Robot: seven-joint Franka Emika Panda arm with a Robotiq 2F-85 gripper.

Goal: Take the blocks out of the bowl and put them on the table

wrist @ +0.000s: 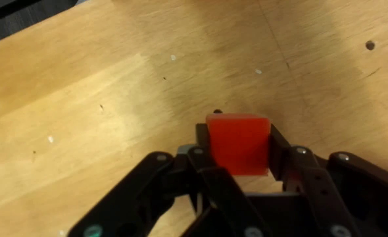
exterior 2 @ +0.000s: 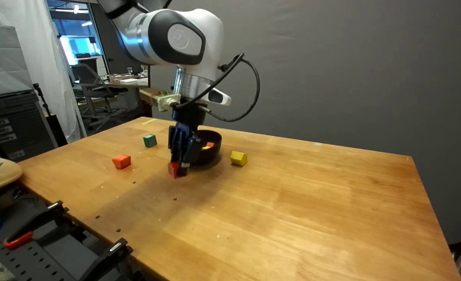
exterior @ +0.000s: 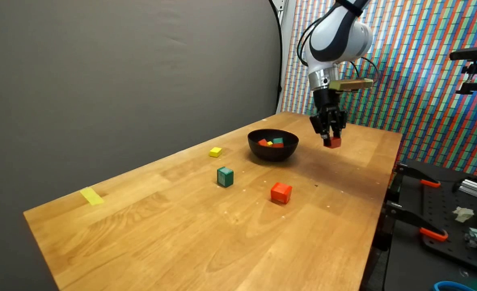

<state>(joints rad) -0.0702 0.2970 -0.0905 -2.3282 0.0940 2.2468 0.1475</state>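
Claw [wrist: 239, 140] gripping red block [wrist: 239, 149]

I hold it over the table [exterior: 174, 246], near the black bowl [exterior: 273, 154]. More blocks [exterior: 277, 140] in the bowl: red, green, yellow. Loose on the table: green block [exterior: 225, 177], orange block [exterior: 281, 192], yellow block [exterior: 215, 152], all apart.

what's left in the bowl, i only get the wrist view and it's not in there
Observer: In an exterior view, red, yellow and green blocks show inside the black bowl.
Operator: ok and which ones are out of it, apart from the red one i'm gripping
Observer: In both exterior views, a loose green block, a loose yellow block and an orange-red block lie on the table.
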